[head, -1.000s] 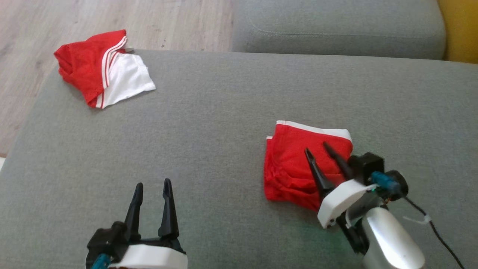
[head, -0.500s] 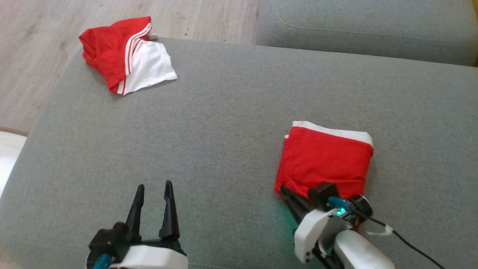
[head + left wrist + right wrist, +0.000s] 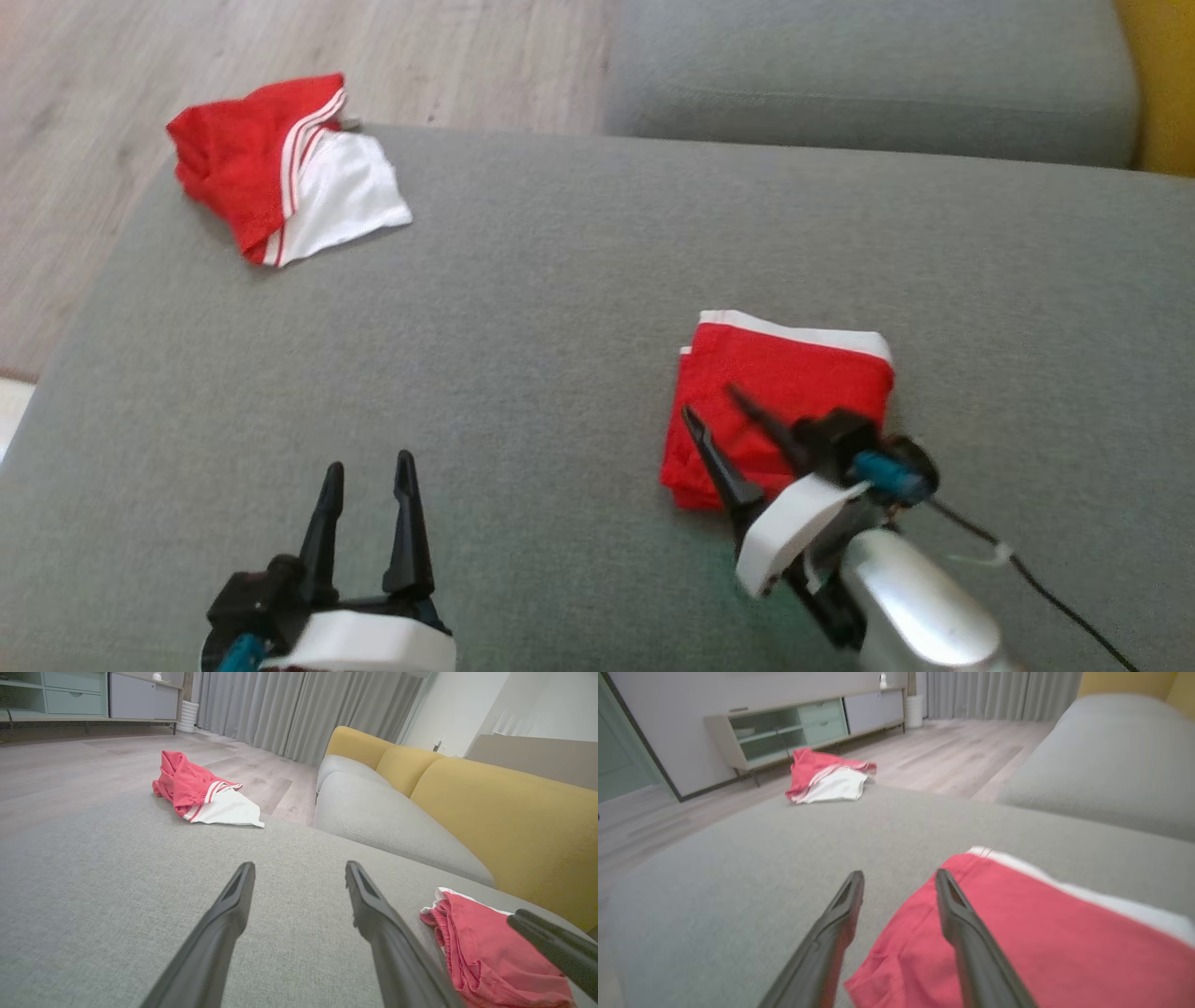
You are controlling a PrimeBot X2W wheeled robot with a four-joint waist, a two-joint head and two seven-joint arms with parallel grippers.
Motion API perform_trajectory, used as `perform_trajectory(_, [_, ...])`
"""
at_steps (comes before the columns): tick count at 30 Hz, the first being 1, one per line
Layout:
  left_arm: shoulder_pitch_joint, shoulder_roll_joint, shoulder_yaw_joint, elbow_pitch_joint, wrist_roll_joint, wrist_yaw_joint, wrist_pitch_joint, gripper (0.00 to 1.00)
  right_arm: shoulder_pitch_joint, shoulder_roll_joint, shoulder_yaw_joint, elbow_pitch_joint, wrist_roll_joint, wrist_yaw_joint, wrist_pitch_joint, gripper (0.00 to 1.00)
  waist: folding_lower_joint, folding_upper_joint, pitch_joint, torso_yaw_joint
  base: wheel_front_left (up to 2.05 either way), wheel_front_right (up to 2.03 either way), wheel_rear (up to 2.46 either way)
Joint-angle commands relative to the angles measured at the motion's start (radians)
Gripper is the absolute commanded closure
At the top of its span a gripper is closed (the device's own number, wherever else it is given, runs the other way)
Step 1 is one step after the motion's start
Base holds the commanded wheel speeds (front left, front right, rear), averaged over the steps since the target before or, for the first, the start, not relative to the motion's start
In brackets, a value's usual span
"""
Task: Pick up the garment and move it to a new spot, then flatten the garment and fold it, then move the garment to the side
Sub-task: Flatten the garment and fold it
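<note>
While the folded red shorts (image 3: 780, 401) are lying flat on the right half of the grey sofa seat (image 3: 560, 280), with the white waistband turned toward the seat's far edge, the right gripper (image 3: 709, 399) is hovering over their near left corner. Its two dark fingers are standing apart and gripping nothing. In the right wrist view one finger (image 3: 966, 933) is crossing the red cloth while the other (image 3: 831, 938) is reaching over bare grey fabric. The left gripper (image 3: 369, 461) is hanging above the seat's near left part, its fingers spread wide with nothing between them. A crumpled red-and-white garment (image 3: 280, 168) is resting at the seat's far left corner, well apart from the shorts.
</note>
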Motion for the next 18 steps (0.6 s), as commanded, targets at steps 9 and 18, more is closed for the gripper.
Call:
perform_trajectory(9, [-0.042,0.015,0.048,0.006,0.012,-0.007,-0.014,0.00,0.059,0.007,-0.205,-0.155,-0.047,-0.001,-0.032,0.00,0.0001,0.0000,-0.063,-0.079,0.00,0.00,0.00])
perform_trajectory(18, [-0.006,0.006,0.050,0.074,0.023,-0.025,-0.017,0.00,0.233,0.007,-0.384,-0.290,-0.088,-0.001,-0.017,0.00,0.0001,0.0000,-0.097,-0.126,0.00,0.00,0.00])
